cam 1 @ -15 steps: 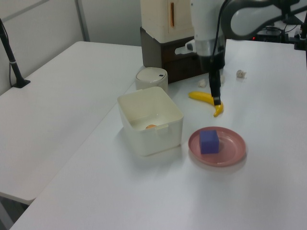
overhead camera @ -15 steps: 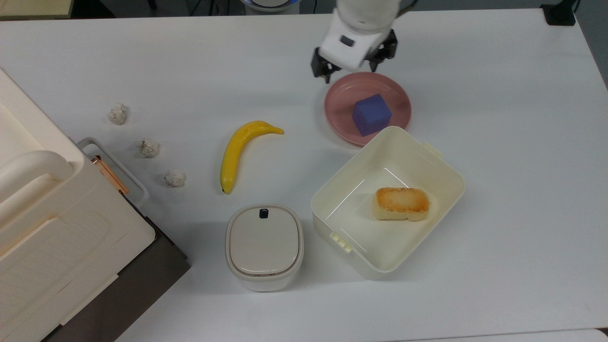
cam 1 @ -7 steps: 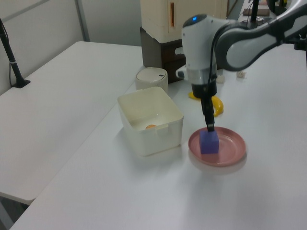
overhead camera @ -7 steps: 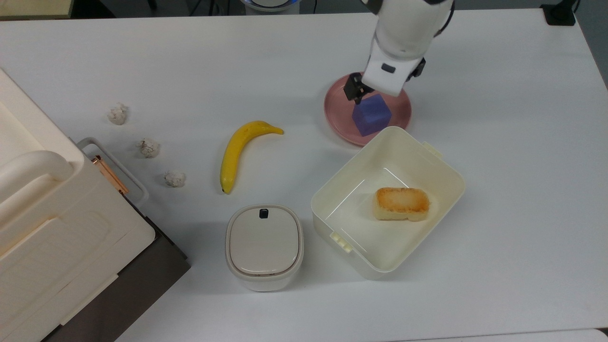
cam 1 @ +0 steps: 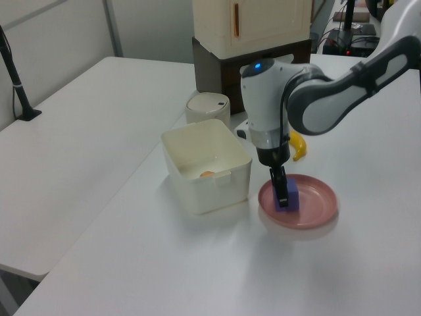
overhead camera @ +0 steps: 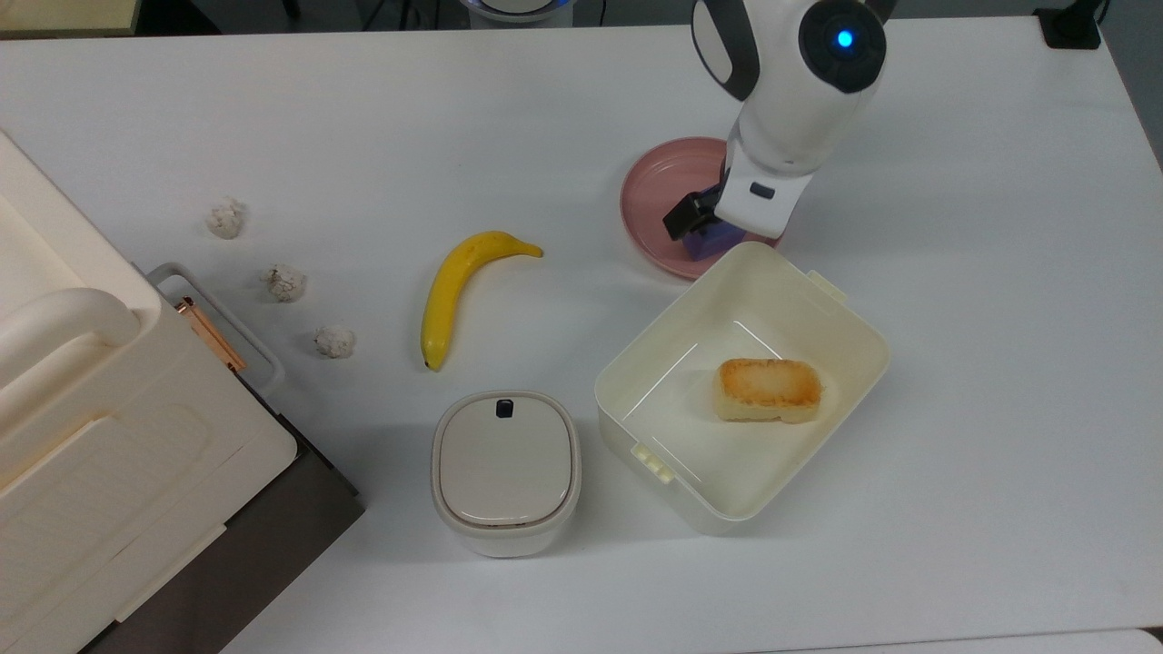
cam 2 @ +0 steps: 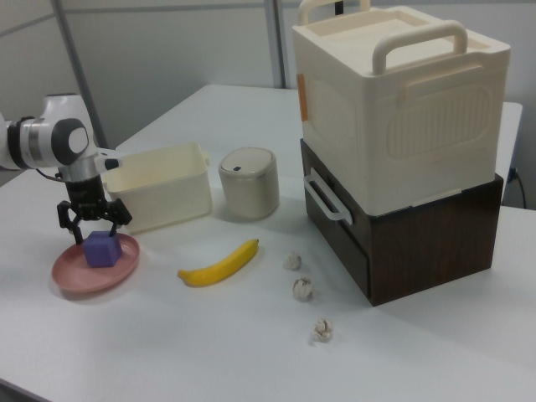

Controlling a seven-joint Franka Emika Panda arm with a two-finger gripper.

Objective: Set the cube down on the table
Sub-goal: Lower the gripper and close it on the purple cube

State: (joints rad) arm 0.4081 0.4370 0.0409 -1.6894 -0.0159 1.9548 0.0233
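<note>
Cube: small matte blue-purple cube [cam 2: 104, 249] sits on the round pink plate [cam 2: 77, 273], near the white table [overhead camera: 999, 272]'s far edge in the top view.
Gripper: black two-finger gripper [cam 2: 93, 227], fingers spread wide, straddling the cube, not clamped.
Neighbour: cream plastic box [overhead camera: 772, 309] just beside the plate.

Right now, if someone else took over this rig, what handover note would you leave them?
Gripper: open, lowered over the cube, fingers straddling it, no grasp yet.
Cube: sits on the pink plate, beside the cream box that holds the bread piece.
Table: free white surface on the top view's right of the plate; the banana lies on the top view's left.
Done: approach and descent to the cube.
Left: close on the cube, lift it off the plate, set it on the table, release.
</note>
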